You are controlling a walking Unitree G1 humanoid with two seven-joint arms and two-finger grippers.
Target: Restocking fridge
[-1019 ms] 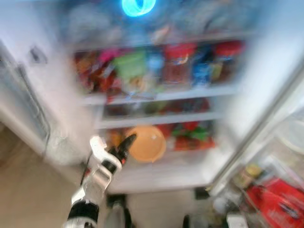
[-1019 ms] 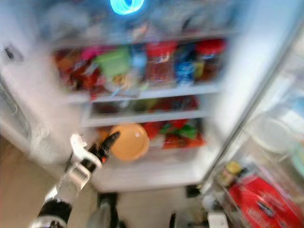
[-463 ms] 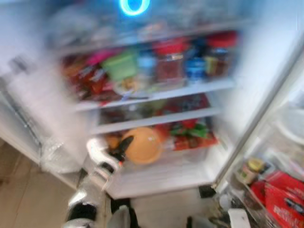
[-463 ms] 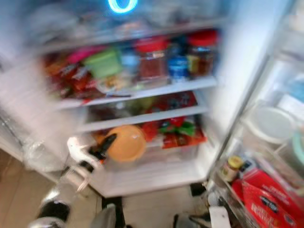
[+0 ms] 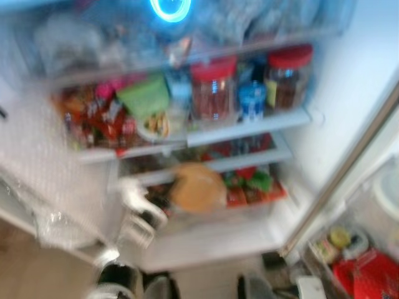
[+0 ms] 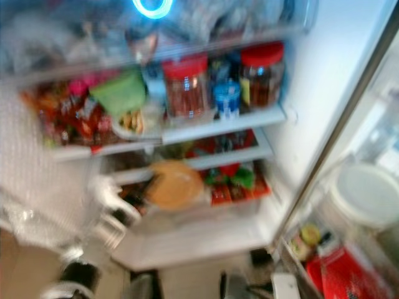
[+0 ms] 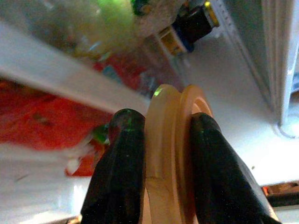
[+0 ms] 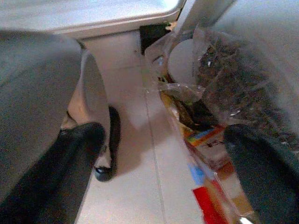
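An orange bowl (image 5: 198,187) is held with its round face toward me in front of the fridge's lower compartment, just under the second shelf (image 5: 249,162). My left gripper (image 5: 163,200) is shut on its rim from the left. In the left wrist view the black fingers (image 7: 122,158) pinch a pale orange double rim (image 7: 168,140), with red packets behind it. My right gripper (image 8: 163,154) hangs open over the tiled floor, with nothing between its fingers.
The fridge shelves are crowded: two red-lidded jars (image 5: 214,87), a blue can (image 5: 251,99), a green tub (image 5: 144,94) and snack packets. The open door on the right holds a red package (image 5: 368,277) and a small jar (image 5: 340,237). Bubble wrap (image 5: 43,168) covers the left side.
The whole picture has shifted as the camera moved. My left gripper, still holding the bowl, has gone slightly deeper, at about the same height.
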